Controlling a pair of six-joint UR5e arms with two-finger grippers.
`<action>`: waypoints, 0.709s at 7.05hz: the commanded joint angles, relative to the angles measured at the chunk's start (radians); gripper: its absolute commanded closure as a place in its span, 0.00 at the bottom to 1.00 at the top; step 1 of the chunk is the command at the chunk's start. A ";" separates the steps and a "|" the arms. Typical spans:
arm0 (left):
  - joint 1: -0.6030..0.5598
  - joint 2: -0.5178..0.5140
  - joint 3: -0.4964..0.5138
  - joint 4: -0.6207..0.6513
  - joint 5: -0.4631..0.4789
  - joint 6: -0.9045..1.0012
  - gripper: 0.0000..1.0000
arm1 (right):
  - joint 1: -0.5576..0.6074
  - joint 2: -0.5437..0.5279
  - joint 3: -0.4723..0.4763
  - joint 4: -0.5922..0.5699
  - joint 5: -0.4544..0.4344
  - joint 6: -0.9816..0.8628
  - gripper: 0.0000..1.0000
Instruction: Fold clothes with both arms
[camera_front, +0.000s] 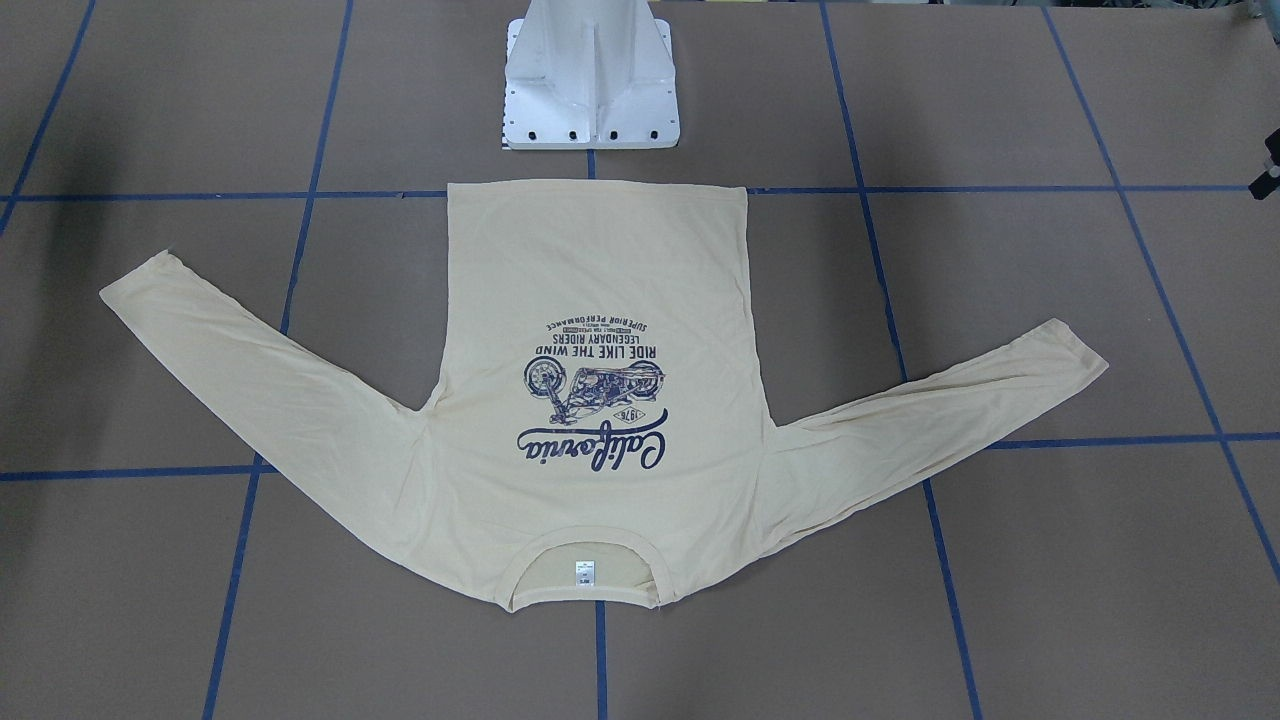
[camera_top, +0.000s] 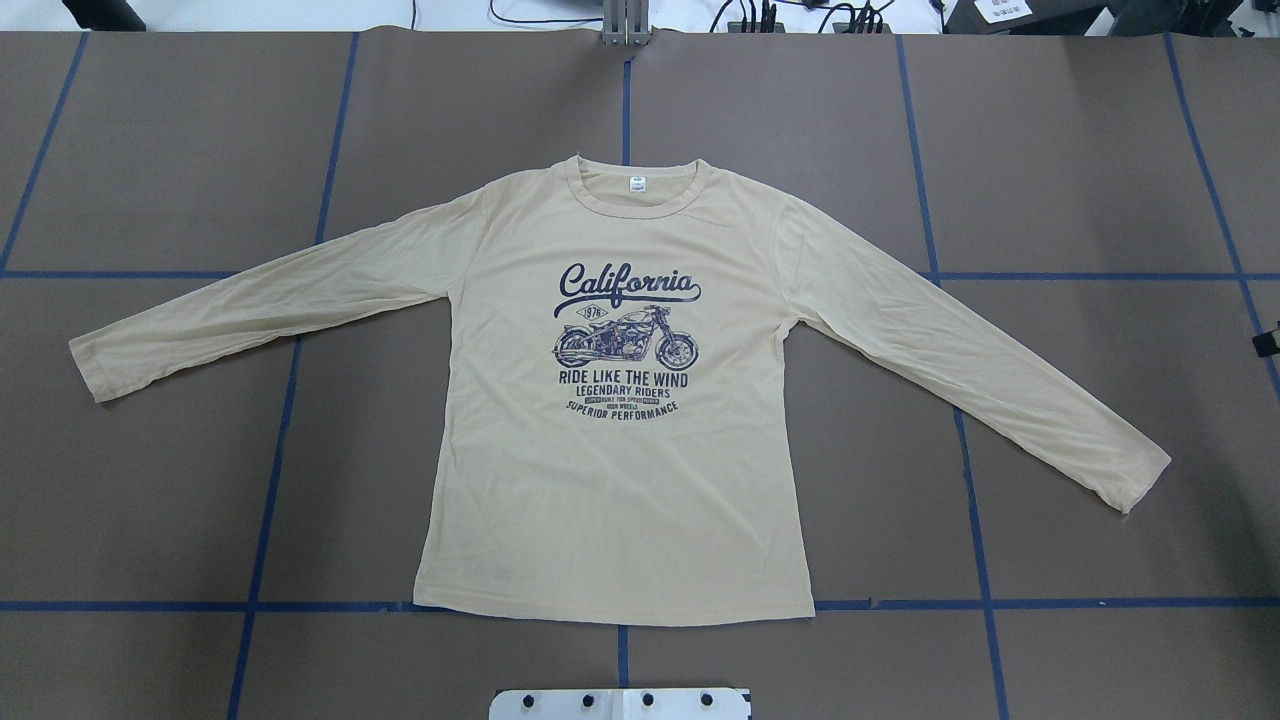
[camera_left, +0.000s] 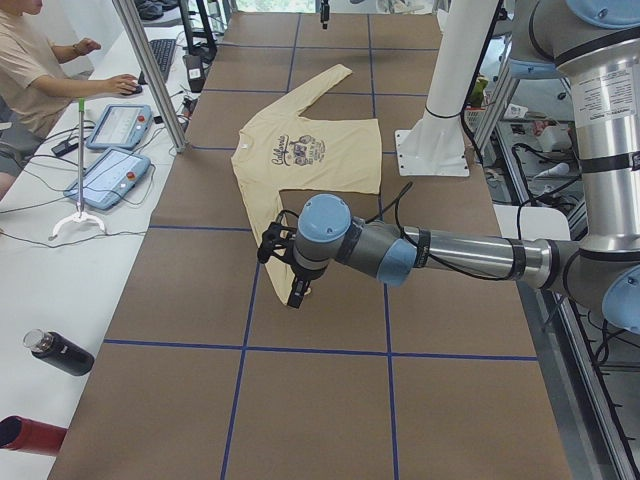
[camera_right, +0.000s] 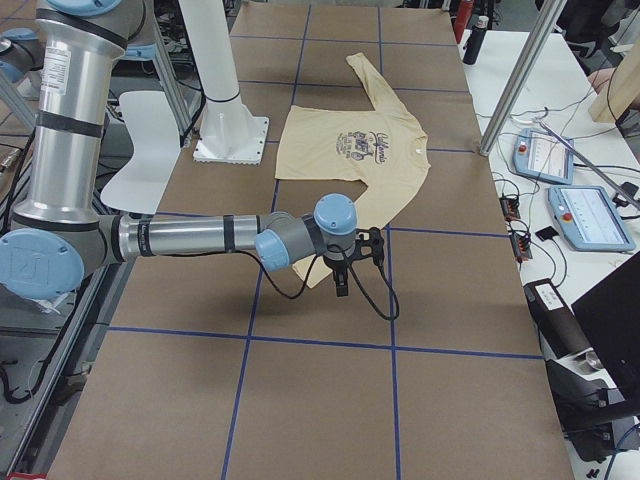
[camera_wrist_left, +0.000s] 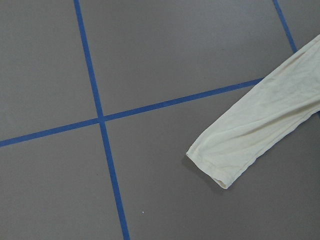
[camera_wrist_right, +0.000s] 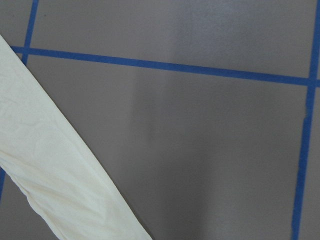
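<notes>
The clothes are one cream-yellow long-sleeved T-shirt (camera_top: 620, 470) lying flat on the table, navy "California" print (camera_top: 625, 335) up, both sleeves spread out and the collar (camera_front: 585, 580) away from the robot. My left gripper (camera_left: 297, 290) hangs over the table by the left sleeve's end; the left wrist view looks down on that cuff (camera_wrist_left: 215, 167). My right gripper (camera_right: 342, 286) hovers by the right sleeve, whose cloth (camera_wrist_right: 50, 165) fills a corner of the right wrist view. Both grippers show only in the side views, and they are open.
The white pedestal base (camera_front: 590, 90) stands just behind the shirt's hem. Blue tape lines (camera_top: 980, 520) cross the brown tabletop. A person (camera_left: 30, 70) sits at a side bench with control pendants (camera_left: 105, 175); bottles (camera_left: 60, 352) lie there too.
</notes>
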 joint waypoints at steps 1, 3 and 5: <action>0.001 0.000 0.000 -0.001 -0.007 -0.005 0.00 | -0.122 -0.026 -0.001 0.123 -0.043 0.198 0.01; 0.001 0.002 0.000 -0.001 -0.007 -0.007 0.00 | -0.190 -0.063 -0.024 0.255 -0.076 0.451 0.01; 0.001 0.000 0.002 0.000 -0.007 -0.007 0.00 | -0.255 -0.083 -0.209 0.615 -0.088 0.653 0.02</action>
